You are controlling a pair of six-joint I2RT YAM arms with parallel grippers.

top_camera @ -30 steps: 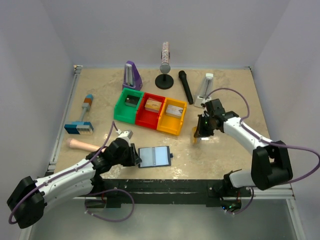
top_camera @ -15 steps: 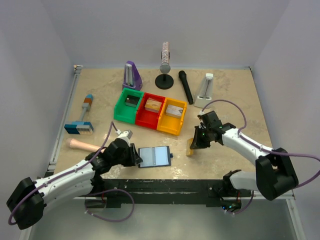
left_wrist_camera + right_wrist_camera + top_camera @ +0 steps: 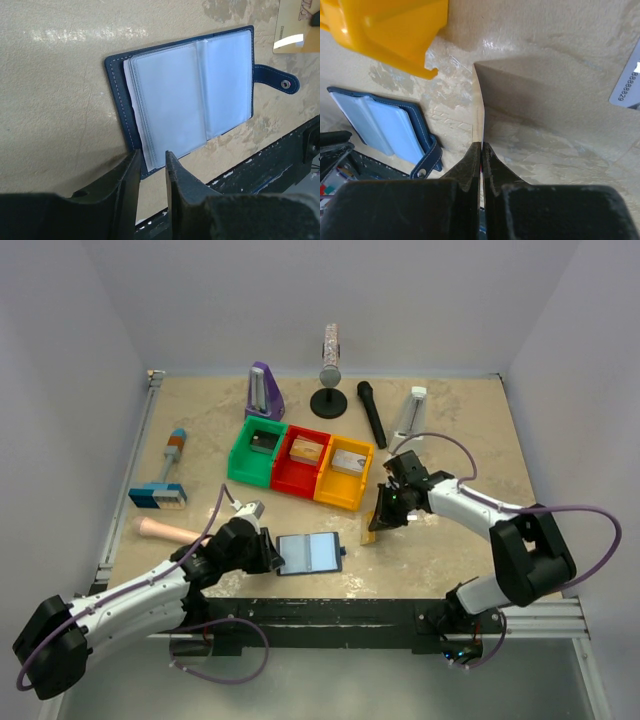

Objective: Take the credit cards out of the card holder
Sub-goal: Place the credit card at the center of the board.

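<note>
Edgewise, amber card (image 3: 482, 120) in right tool (image 3: 481, 155)

- In my left wrist view, the amber card (image 3: 299, 31) is cut off by the upper right corner; its print is unreadable.
- The grey card (image 3: 628, 85) runs off the right edge of my right wrist view.
- From above, the right pincer (image 3: 384, 512) hides its fingertips.

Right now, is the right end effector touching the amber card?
Touching. The right wrist view shows the right end effector pinched on the amber card, seen edge-on between its fingers.
</note>
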